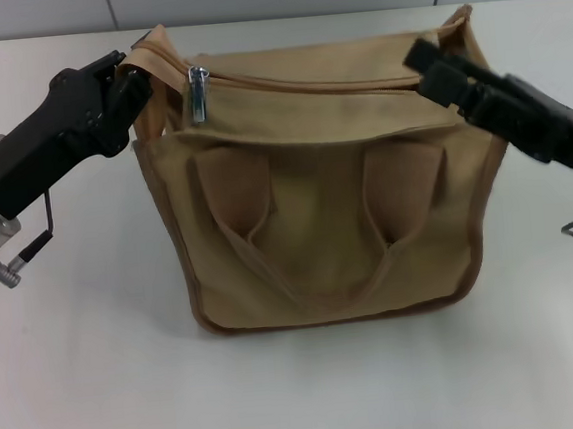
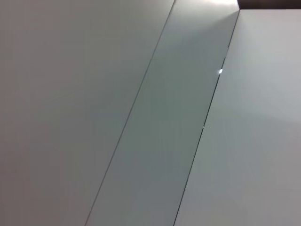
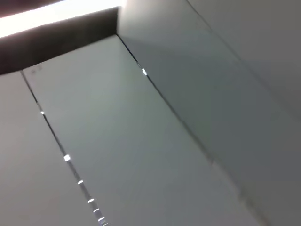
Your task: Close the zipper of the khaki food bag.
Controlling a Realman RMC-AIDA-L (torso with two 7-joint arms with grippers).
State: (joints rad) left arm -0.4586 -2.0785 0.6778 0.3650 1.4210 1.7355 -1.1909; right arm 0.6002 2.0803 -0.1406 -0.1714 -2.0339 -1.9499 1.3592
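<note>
Both grippers flanked khaki food bag (image 1: pixel 327 221): left gripper (image 1: pixel 133 85) pinched corner; right gripper (image 1: pixel 432 66) finger state unclear; zipper (image 1: pixel 305 80) pull at left end.

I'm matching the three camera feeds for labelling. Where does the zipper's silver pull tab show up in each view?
Head view: the pull tab hangs at the khaki food bag's upper left corner, just right of the left pincer.
Left wrist view: not in it; only pale panels and seams.
Right wrist view: not in it; only pale panels and seams.
Shared landmark: none certain; the wrist views show neither the bag nor any pincer.
</note>
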